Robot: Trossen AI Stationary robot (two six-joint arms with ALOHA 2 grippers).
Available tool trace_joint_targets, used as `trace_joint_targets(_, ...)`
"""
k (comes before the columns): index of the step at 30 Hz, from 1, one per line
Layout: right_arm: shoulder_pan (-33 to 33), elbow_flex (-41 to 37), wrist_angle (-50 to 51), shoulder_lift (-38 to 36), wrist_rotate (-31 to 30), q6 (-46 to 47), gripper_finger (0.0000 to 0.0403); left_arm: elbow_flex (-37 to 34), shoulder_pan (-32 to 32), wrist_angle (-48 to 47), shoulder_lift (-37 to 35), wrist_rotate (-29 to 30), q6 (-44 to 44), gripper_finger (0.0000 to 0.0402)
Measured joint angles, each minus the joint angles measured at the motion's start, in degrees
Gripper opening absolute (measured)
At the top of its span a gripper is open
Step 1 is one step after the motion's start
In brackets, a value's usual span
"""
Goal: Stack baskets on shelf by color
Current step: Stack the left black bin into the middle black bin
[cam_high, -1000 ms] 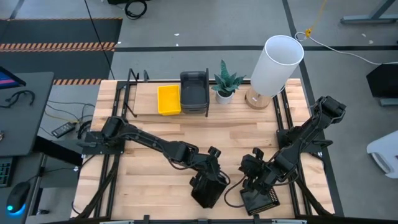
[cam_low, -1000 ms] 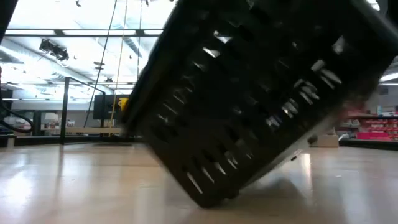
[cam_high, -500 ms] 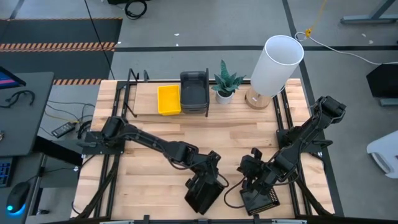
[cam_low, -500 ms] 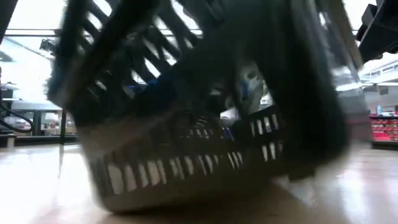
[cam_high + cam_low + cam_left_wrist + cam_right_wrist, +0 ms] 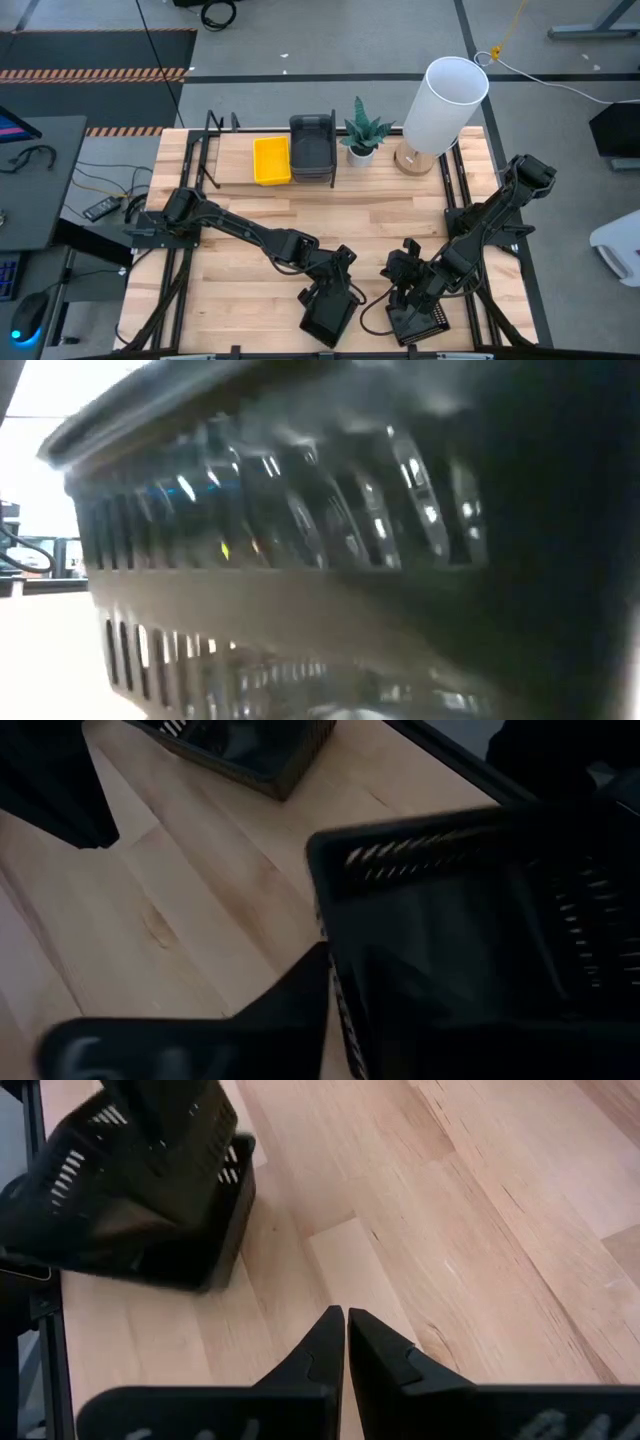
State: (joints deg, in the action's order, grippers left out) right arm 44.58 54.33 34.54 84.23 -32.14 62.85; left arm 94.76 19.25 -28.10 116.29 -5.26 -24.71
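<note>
One black basket (image 5: pixel 328 318) with a slotted rim lies near the table's front edge, its opening up; it fills the low view (image 5: pixel 300 560). My left gripper (image 5: pixel 336 284) is at its far rim, seen from the right wrist (image 5: pixel 165 1110). A second black basket (image 5: pixel 418 322) lies to its right, under my right arm. My right gripper (image 5: pixel 346 1322) is shut over bare wood, left of that basket and apart from both. A yellow basket (image 5: pixel 271 160) and a dark grey basket (image 5: pixel 313 148) stand on the shelf (image 5: pixel 225 165) at the back.
A small potted plant (image 5: pixel 361 130) and a white lamp (image 5: pixel 442 105) stand at the right end of the shelf. Bare tabletop (image 5: pixel 240 270) stretches between the shelf and the two black baskets. Black metal frame rails run along the table's sides.
My left gripper has rolled at the wrist while staying in place. The black basket at it has gone from tilted up on one lower corner, its bottom toward the front edge, to lying on the table with its opening up.
</note>
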Motion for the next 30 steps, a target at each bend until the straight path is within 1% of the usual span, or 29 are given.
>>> trace_joint_targets(7, 0.0, 0.0, 0.0, 0.0, 0.0, -0.02, 0.0022, 0.0, 0.01, 0.73, 0.07, 0.03, 1.75, 0.0185)
trace_joint_targets(9, 0.0, 0.0, 0.0, 0.0, 0.0, -0.02, 0.0022, 0.0, -0.14, 0.59, 0.07, -0.01, 3.24, 0.0208)
trace_joint_targets(11, 0.0, 0.0, -0.02, 0.0, 0.0, -0.02, 0.0022, 0.0, -0.33, 0.16, 0.09, -0.04, 4.76, 0.0221)
trace_joint_targets(15, 0.0, 0.0, -0.04, 0.0, 0.0, -0.02, 0.0022, 0.0, -0.35, -0.4, 0.09, 0.0, 6.47, 0.0222)
trace_joint_targets(21, 0.0, 0.0, -0.11, 0.0, 0.04, 0.01, 0.0022, -0.02, -0.24, 0.77, 2.09, 0.07, 12.61, 0.0194)
trace_joint_targets(24, 0.09, 0.0, -0.65, 0.0, 0.09, 0.05, 0.0022, 0.04, -0.24, 0.8, 4.49, 3.56, 15.45, 0.0185)
trace_joint_targets(26, 0.19, 0.04, -0.85, 0.0, 0.19, 0.15, 0.0022, -0.07, -0.28, 0.84, 5.83, 5.07, 16.54, 0.0186)
trace_joint_targets(30, 0.41, 0.04, -1.24, 0.0, 0.22, 0.13, 0.0022, -0.02, -0.31, 0.36, 7.12, 4.12, 16.27, 0.0206)
